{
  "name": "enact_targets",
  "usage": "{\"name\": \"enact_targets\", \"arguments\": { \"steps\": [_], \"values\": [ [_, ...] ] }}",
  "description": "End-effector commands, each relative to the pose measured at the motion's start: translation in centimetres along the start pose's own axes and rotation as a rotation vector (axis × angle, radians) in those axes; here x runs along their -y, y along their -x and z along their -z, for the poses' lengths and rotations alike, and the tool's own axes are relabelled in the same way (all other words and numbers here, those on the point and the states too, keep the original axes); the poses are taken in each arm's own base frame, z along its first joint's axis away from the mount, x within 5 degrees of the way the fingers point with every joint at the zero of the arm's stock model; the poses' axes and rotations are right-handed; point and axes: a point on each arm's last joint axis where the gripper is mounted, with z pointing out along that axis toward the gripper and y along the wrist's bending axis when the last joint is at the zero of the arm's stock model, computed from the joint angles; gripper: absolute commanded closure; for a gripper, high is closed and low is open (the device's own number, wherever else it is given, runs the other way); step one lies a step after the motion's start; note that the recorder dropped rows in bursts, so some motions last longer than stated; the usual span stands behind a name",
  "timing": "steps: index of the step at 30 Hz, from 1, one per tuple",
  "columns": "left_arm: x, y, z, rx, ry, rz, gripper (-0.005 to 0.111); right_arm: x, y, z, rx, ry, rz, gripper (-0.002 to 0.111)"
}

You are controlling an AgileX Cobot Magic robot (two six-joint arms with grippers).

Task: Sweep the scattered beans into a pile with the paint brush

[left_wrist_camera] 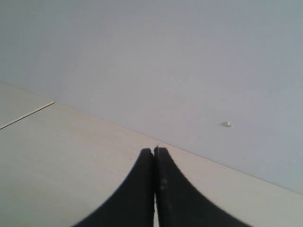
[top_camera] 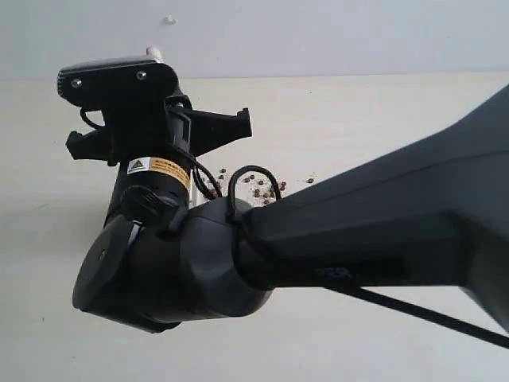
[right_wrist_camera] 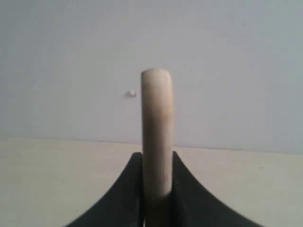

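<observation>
**Right wrist view: right tool (right_wrist_camera: 156,156) closed on the paint brush (right_wrist_camera: 156,118) handle**

In this view the two black jaws stand narrow and press on both sides of the pale cream handle, w/ no gap visible. The handle stands up btw them, and its rounded end goes past the jaw tips toward the grey wall (right_wrist_camera: 227,56). The bristles and ferrule are hidden in all views.

The left tool (left_wrist_camera: 154,150) has its jaws fully together, tips touching, w/ nothing btw them. It points toward the line where the pale tabletop (left_wrist_camera: 57,156) meets the wall.

In the exterior view the right arm (top_camera: 374,223) comes in from the right and fills most of the pic. Its wrist is at left-centre. The beans (top_camera: 261,191) lie on the tabletop just behind the arm, approx. in the middle of the view. They are reddish-brown and scattered loose, not touching each other. Some are hidden by the arm and its black cable (top_camera: 238,179). One or two single beans lie a bit more to the right, apart from the rest.

A small white speck (top_camera: 169,20) sits on the wall, well above the tabletop edge.
</observation>
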Motion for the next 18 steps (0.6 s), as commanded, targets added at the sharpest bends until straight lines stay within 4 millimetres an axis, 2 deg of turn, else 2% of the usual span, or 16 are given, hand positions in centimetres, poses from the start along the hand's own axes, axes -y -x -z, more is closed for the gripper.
{"name": "enact_targets", "arguments": {
  "steps": [1,8,11,14,18],
  "values": [
    [0.0,-0.1,0.0,-0.007,0.002,0.002,0.107,0.2,0.9,-0.7,0.057,0.025,-0.249,0.108],
    [0.0,-0.1,0.0,-0.007,0.002,0.002,0.107,1.5,-1.4,-4.2,0.097,0.039,-0.544,0.108],
    [0.0,-0.1,0.0,-0.007,0.002,0.002,0.107,1.8,-2.4,-5.7,0.115,0.055,-0.619,0.108],
    [0.0,-0.1,0.0,-0.007,0.002,0.002,0.107,1.3,-3.3,-6.5,0.122,0.071,-0.681,0.108],
    [0.0,-0.1,0.0,-0.007,0.002,0.002,0.107,-0.4,-4.1,-7.5,0.099,0.095,-0.702,0.108]
  ]
}}
